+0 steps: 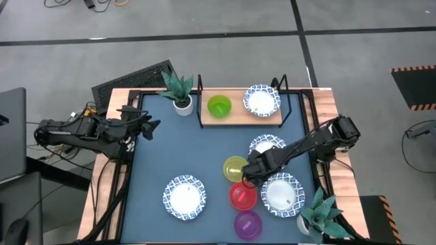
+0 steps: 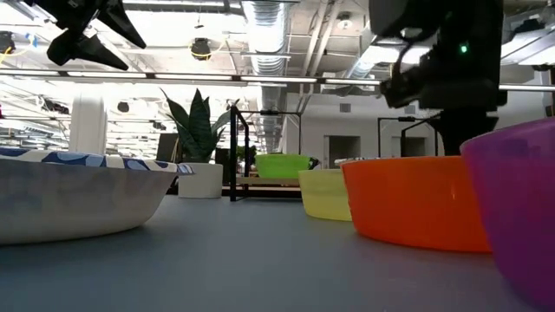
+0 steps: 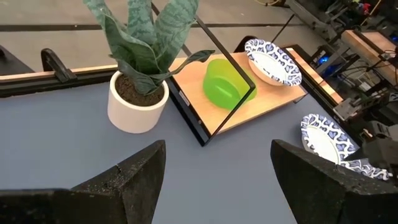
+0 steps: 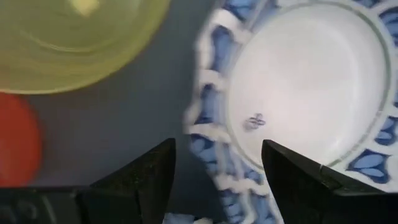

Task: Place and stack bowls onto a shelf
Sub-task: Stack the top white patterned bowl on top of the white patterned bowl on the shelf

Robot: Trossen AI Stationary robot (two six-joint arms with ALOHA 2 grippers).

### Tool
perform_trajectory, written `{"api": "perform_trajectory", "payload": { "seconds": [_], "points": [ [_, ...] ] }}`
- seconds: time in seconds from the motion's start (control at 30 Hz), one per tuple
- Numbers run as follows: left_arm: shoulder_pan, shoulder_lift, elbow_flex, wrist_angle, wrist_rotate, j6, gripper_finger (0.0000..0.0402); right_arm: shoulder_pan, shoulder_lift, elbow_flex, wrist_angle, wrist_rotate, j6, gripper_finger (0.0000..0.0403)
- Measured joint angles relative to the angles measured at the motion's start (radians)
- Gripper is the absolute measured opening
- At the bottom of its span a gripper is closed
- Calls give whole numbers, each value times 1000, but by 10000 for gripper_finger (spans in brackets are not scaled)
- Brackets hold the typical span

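Note:
The shelf (image 1: 240, 118) stands at the table's far edge and carries a green bowl (image 1: 219, 106) and a blue-rimmed white bowl (image 1: 262, 101). On the table sit the yellow bowl (image 1: 235, 168), the red bowl (image 1: 242, 196), the purple bowl (image 1: 247, 223) and three blue-rimmed bowls (image 1: 184, 197), (image 1: 281, 192), (image 1: 266, 144). My right gripper (image 1: 248, 170) is open and points down beside the yellow bowl. Its fingers stand on either side of a blue-rimmed bowl's rim (image 4: 208, 155). My left gripper (image 1: 146, 126) waits open at the table's left edge.
A potted plant (image 1: 180, 92) stands left of the shelf, and another (image 1: 320, 214) sits at the table's near right corner. The shelf's black frame posts (image 3: 217, 68) rise at its ends. Bare blue tabletop (image 1: 177, 150) lies between the left arm and the bowls.

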Motion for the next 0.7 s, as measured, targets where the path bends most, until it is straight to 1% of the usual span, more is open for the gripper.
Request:
{"api": "perform_trajectory", "payload": {
  "seconds": [0.13,0.27,0.37,0.53,0.57,0.7],
  "points": [
    [0,0,0,0,-17,-14,274,-18,0,-26,15,-2,-47,253],
    [0,0,0,0,-20,-30,274,-31,0,-51,75,-25,-104,213],
    [0,0,0,0,-19,-31,274,-39,0,-53,84,-36,-115,162],
    [0,0,0,0,-19,-32,274,-44,-1,-42,59,-37,-97,34],
    [0,0,0,0,-19,-32,274,-45,-4,-36,53,-47,-100,23],
    [0,0,0,0,-19,-30,274,-44,-7,-3,40,-67,-109,27]
  ]
}}
